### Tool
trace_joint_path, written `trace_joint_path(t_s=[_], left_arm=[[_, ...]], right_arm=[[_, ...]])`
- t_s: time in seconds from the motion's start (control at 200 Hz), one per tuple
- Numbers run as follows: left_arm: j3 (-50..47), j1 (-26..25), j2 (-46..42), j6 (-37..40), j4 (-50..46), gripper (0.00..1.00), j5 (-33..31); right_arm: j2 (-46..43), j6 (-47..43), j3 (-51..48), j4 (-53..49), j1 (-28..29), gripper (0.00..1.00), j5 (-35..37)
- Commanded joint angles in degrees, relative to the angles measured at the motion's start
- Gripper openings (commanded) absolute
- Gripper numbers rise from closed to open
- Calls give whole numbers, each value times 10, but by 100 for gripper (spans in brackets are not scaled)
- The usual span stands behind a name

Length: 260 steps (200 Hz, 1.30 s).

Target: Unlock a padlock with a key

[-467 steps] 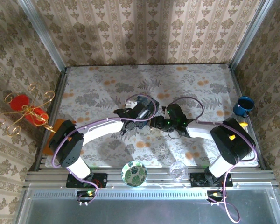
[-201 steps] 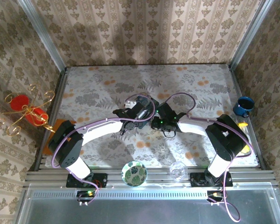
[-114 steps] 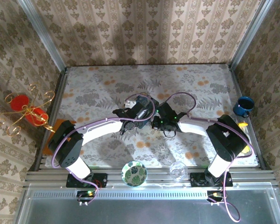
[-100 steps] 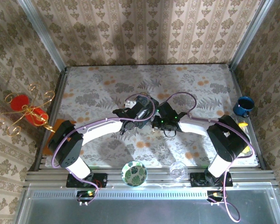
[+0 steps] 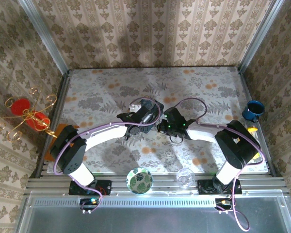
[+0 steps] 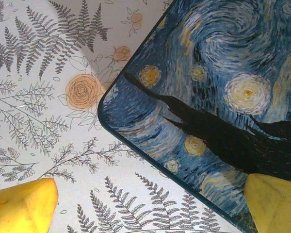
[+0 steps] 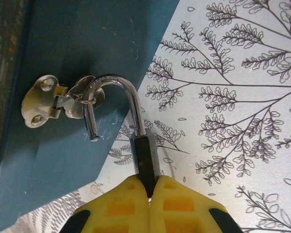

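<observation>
Right hand (image 7: 149, 187) pinching dark padlock (image 7: 144, 153), shiny curved shackle (image 7: 114, 80) hooked through hasp (image 7: 43, 99)

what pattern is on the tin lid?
Tin lid: swirling blue night sky with yellow stars. Clearest in the left wrist view.

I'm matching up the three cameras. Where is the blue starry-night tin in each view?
Top external: blue tin, mid-table, mostly covered from above.
Left wrist: its painted lid, upper right.
Right wrist: its plain teal side, left, with the padlock hooked on its hasp.
Shared landmark: fern-print table cover beside the tin.
</observation>
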Motion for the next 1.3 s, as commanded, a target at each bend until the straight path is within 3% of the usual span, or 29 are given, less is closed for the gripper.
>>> trace_joint_path(t_s=[0.0, 0.58, 1.295], left_arm=[[-25, 3, 9, 6, -53, 100, 20], [-27, -1, 15, 7, -43, 100, 37], [-30, -8, 18, 9, -41, 100, 44]], right_arm=[[-9, 57, -25, 74, -2, 0, 13], [18, 173, -67, 222, 12, 0, 50], [44, 187, -41, 250, 5, 0, 61]])
